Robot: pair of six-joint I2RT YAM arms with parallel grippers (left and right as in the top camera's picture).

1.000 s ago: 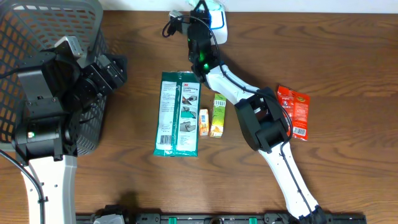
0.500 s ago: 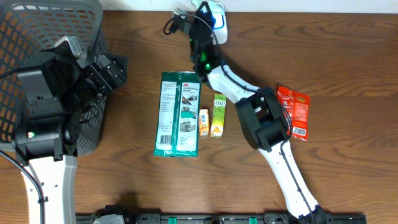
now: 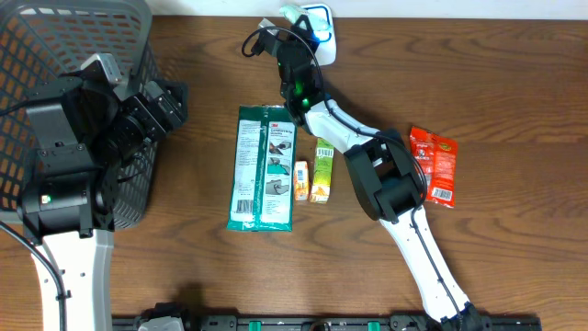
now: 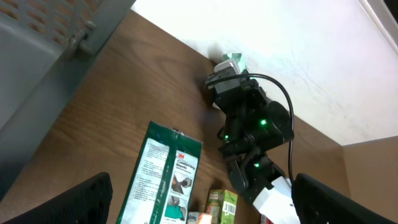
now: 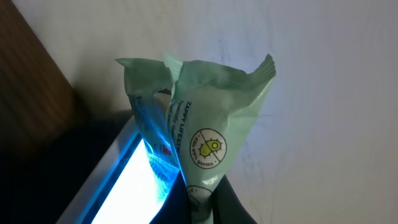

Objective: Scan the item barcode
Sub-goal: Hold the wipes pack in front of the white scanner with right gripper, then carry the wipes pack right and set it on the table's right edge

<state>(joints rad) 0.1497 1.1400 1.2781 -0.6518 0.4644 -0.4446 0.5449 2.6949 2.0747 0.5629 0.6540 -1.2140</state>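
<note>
Right wrist close-up shows what overhead can't: the green packet [image 5: 205, 124] pinched tight in the right gripper [image 5: 200, 208], just beside the glowing blue scanner [image 5: 134, 180]. Overhead, that arm stretches to the far edge of the table [image 3: 514, 110]; left gripper [image 3: 170, 103] gapes wide beside the basket [image 3: 55, 37].

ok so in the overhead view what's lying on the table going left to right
grey plastic mesh basket → long green 3M packet → small orange box → green-and-yellow carton → red packets. The pale green sachet held in the right gripper isn't lying on the table, so left out.
</note>
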